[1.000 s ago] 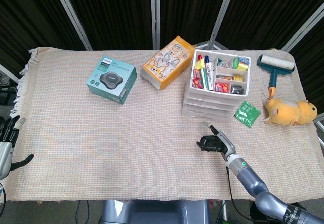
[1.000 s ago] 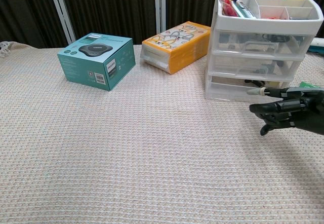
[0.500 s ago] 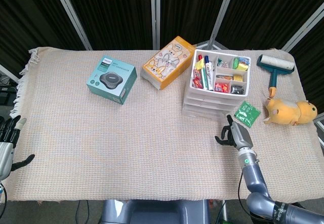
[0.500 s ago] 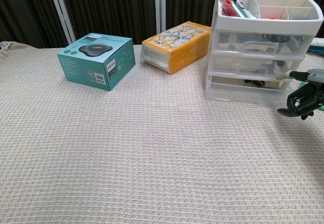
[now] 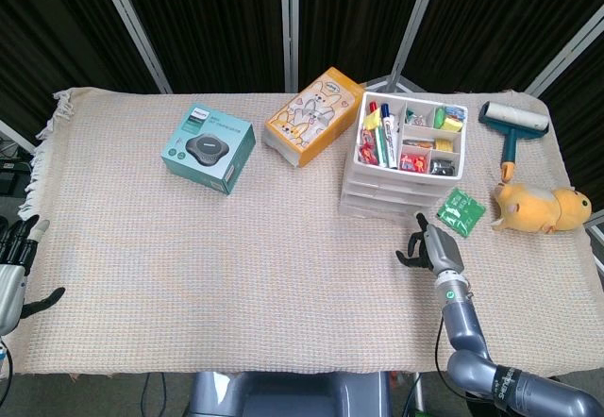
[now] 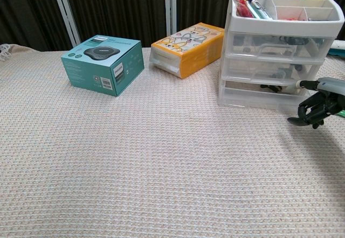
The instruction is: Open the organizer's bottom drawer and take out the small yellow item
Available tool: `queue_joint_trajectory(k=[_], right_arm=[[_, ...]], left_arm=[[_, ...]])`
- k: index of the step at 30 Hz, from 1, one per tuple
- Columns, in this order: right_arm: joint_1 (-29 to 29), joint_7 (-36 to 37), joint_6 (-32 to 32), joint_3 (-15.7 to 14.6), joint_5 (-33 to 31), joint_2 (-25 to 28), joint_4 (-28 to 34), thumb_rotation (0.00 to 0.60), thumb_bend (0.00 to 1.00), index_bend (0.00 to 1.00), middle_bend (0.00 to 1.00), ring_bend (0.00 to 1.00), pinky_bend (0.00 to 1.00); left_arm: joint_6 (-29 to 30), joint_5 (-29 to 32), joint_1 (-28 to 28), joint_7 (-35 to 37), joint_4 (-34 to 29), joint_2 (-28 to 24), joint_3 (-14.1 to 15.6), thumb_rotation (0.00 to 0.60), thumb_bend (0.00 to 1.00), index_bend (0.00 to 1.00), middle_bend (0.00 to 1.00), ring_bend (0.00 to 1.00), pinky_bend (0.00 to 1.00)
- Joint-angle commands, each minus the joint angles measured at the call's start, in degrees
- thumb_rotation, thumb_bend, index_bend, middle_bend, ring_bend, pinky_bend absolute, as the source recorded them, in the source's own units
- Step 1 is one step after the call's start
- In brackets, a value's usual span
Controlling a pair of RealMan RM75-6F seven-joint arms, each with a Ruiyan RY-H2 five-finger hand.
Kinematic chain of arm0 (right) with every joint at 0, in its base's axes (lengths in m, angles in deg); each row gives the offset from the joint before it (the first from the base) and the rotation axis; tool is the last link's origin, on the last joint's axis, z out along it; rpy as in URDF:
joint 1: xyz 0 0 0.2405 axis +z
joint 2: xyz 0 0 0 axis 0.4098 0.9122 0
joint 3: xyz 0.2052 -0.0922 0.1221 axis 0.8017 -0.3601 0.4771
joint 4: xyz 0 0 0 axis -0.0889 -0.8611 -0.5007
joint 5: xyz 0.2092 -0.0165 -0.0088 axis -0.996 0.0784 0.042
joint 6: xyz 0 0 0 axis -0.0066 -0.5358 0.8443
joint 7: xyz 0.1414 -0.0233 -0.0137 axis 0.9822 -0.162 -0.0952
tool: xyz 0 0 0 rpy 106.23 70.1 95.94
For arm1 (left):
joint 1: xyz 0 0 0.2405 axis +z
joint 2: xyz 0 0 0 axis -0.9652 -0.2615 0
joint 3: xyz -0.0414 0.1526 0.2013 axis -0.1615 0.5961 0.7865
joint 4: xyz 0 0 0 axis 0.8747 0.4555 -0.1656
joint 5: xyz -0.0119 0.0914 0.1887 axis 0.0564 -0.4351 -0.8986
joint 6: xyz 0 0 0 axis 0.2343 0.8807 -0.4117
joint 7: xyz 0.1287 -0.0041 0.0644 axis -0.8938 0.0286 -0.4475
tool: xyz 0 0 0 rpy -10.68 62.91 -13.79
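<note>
The white organizer (image 5: 385,193) (image 6: 277,49) stands at the back right, an open tray of pens and small items on top and three translucent drawers below. Its bottom drawer (image 6: 253,97) is slightly open; dark and yellowish shapes show faintly through its front. My right hand (image 5: 429,247) (image 6: 316,107) hovers just off the drawer's right front corner, fingers curled with nothing in them, one finger reaching toward the organizer. Whether it touches the drawer I cannot tell. My left hand (image 5: 14,266) hangs off the table's left edge, fingers spread, holding nothing.
A teal box (image 5: 209,149) (image 6: 102,63) and an orange carton (image 5: 313,117) (image 6: 187,48) lie left of the organizer. Right of it are a green packet (image 5: 461,212), a lint roller (image 5: 511,126) and a yellow plush toy (image 5: 538,208). A woven cloth covers the table.
My right hand has swung from the table's front toward the organizer, ending at the bottom drawer's right front corner. The left hand has stayed put.
</note>
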Motion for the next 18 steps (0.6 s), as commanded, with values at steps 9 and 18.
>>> queue_joint_trajectory(k=[9,18], right_arm=[[1.5,-0.35,0.7,0.9,-2.3,-2.32,-3.03,0.6,0.25,0.35,0.69,0.75,0.53],[0.37,0.07,0.82,-0.54,-1.5,-1.16,-0.71,0.6,0.25,0.39,0.69,0.75,0.53]], left_arm=[[-0.38,0.11,-0.08,0.51,0.15,-0.19,0.04,0.6,0.15,0.0,0.0,0.0,0.0],[-0.49,0.03,-0.12,0.4,0.16,-0.12,0.1,0.6,0.15,0.0,0.0,0.0,0.0]])
